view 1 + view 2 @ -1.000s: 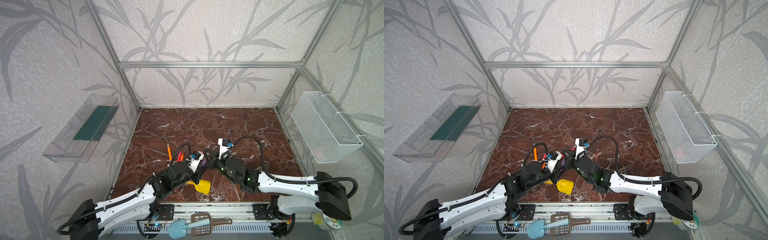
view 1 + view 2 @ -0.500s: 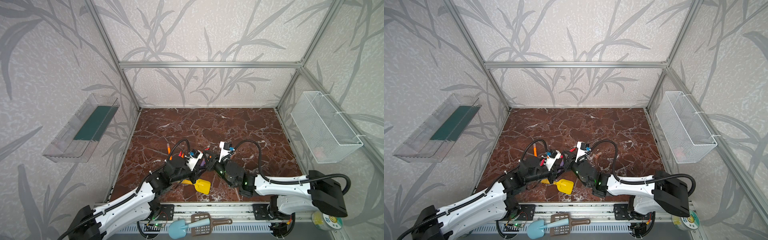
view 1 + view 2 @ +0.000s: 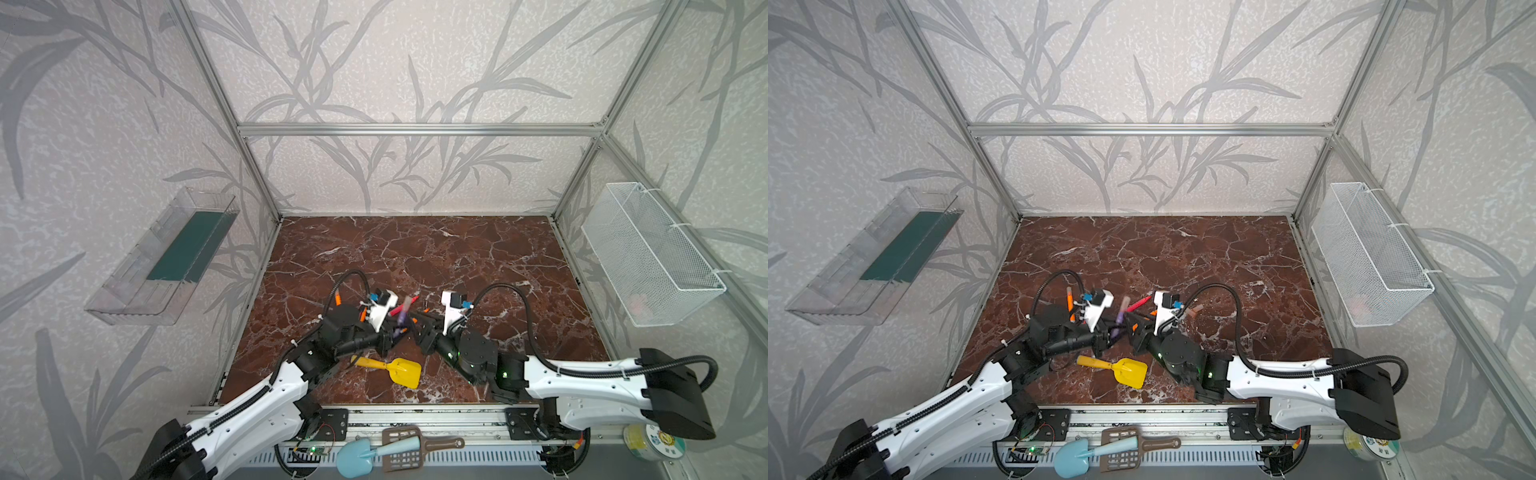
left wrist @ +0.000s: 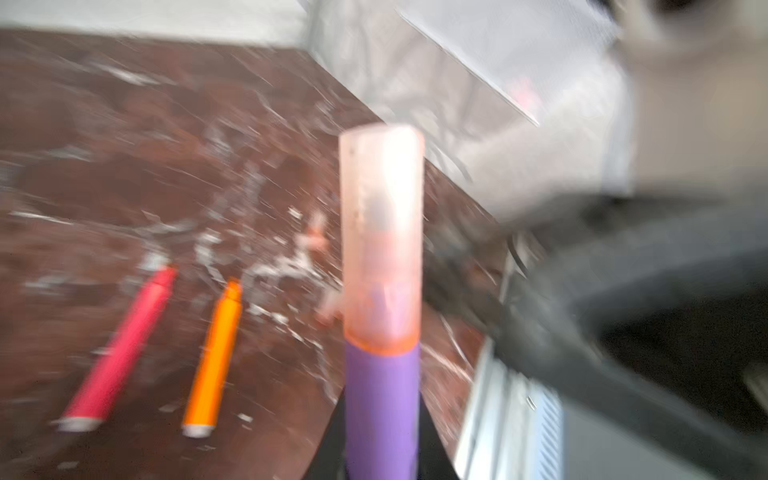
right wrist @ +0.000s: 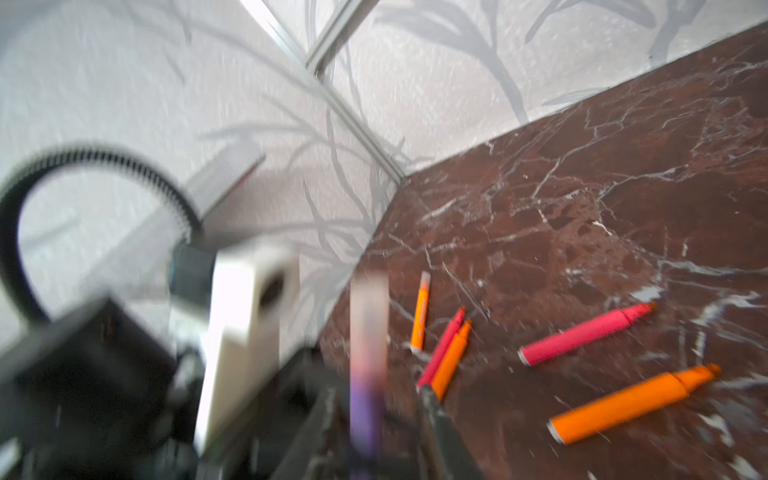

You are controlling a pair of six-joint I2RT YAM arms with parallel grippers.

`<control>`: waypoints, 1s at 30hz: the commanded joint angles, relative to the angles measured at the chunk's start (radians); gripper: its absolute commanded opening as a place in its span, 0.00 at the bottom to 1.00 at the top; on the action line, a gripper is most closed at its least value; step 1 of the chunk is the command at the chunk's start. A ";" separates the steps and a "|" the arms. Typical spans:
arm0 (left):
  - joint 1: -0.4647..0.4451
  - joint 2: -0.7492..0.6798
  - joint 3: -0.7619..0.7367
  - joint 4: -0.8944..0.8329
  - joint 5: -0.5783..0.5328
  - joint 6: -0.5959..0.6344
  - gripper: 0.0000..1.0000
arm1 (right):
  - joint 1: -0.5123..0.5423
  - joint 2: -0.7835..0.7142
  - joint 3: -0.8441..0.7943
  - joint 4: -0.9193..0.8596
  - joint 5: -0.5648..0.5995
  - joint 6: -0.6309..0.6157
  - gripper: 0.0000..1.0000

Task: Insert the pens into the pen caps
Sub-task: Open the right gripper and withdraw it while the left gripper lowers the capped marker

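Observation:
My left gripper (image 4: 382, 444) is shut on the purple pen (image 4: 381, 407), which stands up out of the jaws. A translucent pinkish pen cap (image 4: 380, 232) sits over its tip. In both top views this capped pen (image 3: 403, 316) (image 3: 1121, 311) shows between the two grippers. My right gripper (image 5: 374, 415) is open, with its fingers (image 5: 432, 415) on either side of the pen and a gap to each. Orange pens (image 5: 631, 403) (image 5: 420, 316) and red-pink pens (image 5: 582, 332) (image 5: 442, 345) lie loose on the marble floor. A small pale cap (image 4: 316, 239) lies beyond them, blurred.
A yellow toy shovel (image 3: 399, 370) lies on the floor just in front of both grippers. A wire basket (image 3: 648, 257) hangs on the right wall and a clear tray (image 3: 166, 257) on the left wall. Blue and brown scoops (image 3: 374, 453) lie outside the front rail.
The right gripper, shut at the pen's tip before, now has its jaws apart. The left gripper still holds the purple pen and has shifted slightly; both wrist views are blurred by motion.

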 commanded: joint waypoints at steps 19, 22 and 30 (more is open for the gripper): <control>0.031 0.250 -0.006 -0.141 -0.461 -0.122 0.00 | -0.515 -0.742 -0.125 -0.903 0.269 -0.187 0.95; 0.031 0.301 0.018 -0.151 -0.466 -0.120 0.00 | -0.636 -0.705 -0.165 -0.852 0.161 -0.190 0.95; 0.032 0.409 0.051 -0.169 -0.543 -0.123 0.03 | -0.793 -0.497 -0.150 -0.803 0.174 -0.239 0.94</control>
